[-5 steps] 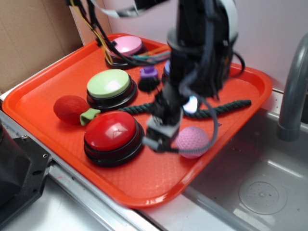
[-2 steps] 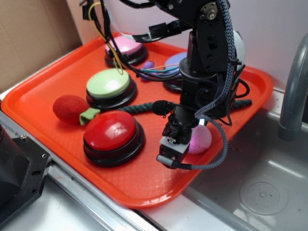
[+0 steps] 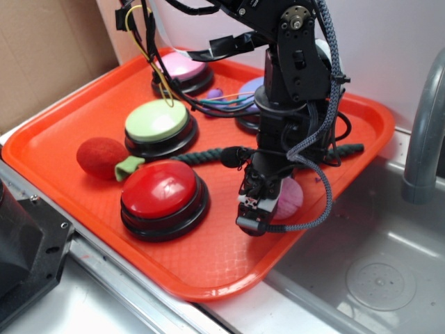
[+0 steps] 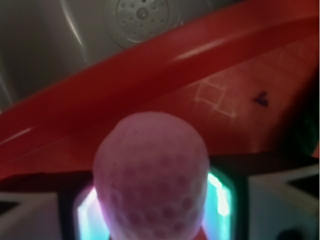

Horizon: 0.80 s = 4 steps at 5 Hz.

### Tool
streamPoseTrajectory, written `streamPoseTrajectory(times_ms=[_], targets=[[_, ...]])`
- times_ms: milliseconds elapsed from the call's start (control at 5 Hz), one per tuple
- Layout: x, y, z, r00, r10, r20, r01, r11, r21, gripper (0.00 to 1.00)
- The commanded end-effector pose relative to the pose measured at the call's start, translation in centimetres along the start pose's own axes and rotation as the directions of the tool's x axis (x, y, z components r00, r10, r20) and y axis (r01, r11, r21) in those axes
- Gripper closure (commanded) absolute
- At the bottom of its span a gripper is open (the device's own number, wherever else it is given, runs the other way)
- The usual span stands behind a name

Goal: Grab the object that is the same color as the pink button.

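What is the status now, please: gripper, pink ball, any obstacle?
Gripper down at the pink ball, ball between the fingers; closed or not, cannot tell. Red button close beside. Nothing blocking.

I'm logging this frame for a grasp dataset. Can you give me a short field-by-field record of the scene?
target: small pink dimpled ball, on the orange plastic tray near its sink-side edge
colour match: pale pink domed button at the tray's far end
claw: lowered around the ball, a finger on each side in the wrist view
grip: cannot tell whether closed yet
neighbours: red domed button, green domed button, fuzzy red ball, dark green rope
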<state>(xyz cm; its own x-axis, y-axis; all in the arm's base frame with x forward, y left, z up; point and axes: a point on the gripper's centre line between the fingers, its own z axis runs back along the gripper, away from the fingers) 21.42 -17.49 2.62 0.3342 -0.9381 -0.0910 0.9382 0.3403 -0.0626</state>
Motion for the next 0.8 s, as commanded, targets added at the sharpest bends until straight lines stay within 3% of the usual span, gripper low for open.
streamPoseTrajectory(times_ms=[0,400,600], targets=[[-0.7,-2.3,1.5,0.994,0.107,0.029,-0.106,0.994,-0.017,1.0],[-5.0,-3.2,10.7,0.915,0.391,0.103,-0.401,0.91,0.106,1.0],[-6.7,-3.7,15.6,0.835,0.546,0.069,-0.551,0.831,0.082,1.0]])
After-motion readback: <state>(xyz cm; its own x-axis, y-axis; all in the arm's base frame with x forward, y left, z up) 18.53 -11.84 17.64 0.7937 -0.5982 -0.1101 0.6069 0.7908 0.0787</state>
